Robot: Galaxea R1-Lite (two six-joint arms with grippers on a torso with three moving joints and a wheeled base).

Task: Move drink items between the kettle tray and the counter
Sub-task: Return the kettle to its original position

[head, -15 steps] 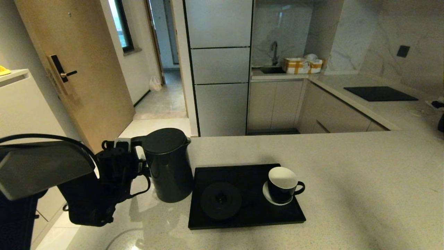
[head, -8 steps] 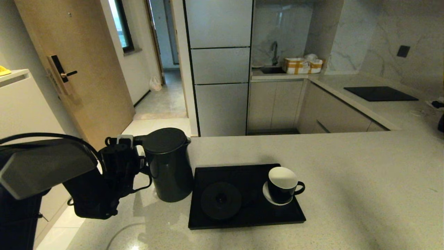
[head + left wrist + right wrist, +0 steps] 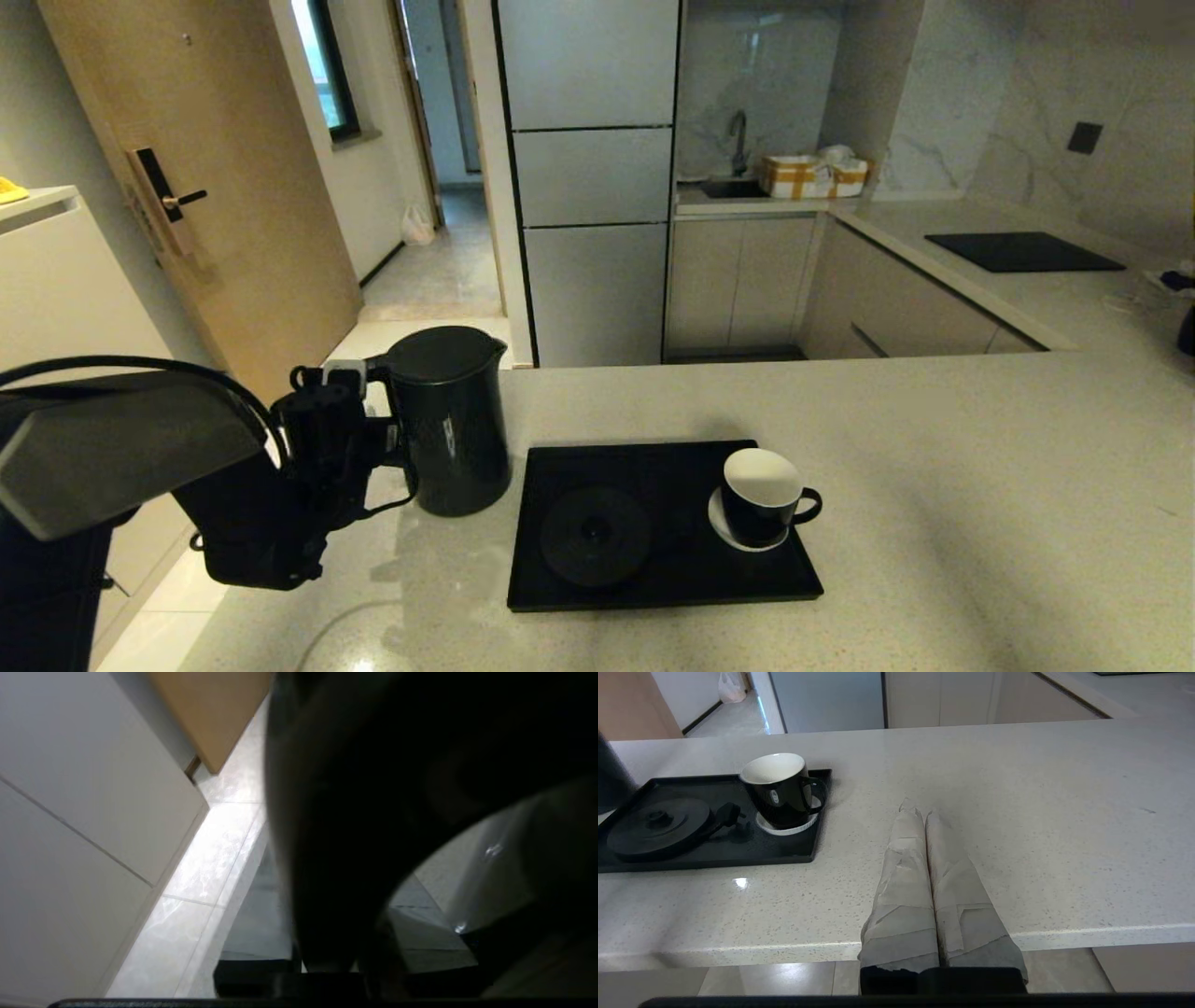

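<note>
The tall black kettle (image 3: 453,420) stands on the counter (image 3: 934,485), left of the kettle tray (image 3: 653,599). My left gripper (image 3: 381,437) is shut on its loop handle from the left. In the left wrist view the dark handle (image 3: 336,858) fills the space between the jaws. The black cup (image 3: 761,504) with its white inside stands on a white saucer (image 3: 713,525) at the tray's right end. My right gripper (image 3: 920,812), its taped fingers pressed together and empty, hovers over the counter's near edge to the right of the tray (image 3: 714,861) and cup (image 3: 777,788).
The round black kettle base (image 3: 595,537) lies on the tray's left half. The counter's left edge drops to the floor beside the kettle. A black cooktop (image 3: 1024,250) sits far back right.
My left gripper has closed on the kettle's handle. The kettle has shifted slightly away from the tray. Cup and tray have not moved.
</note>
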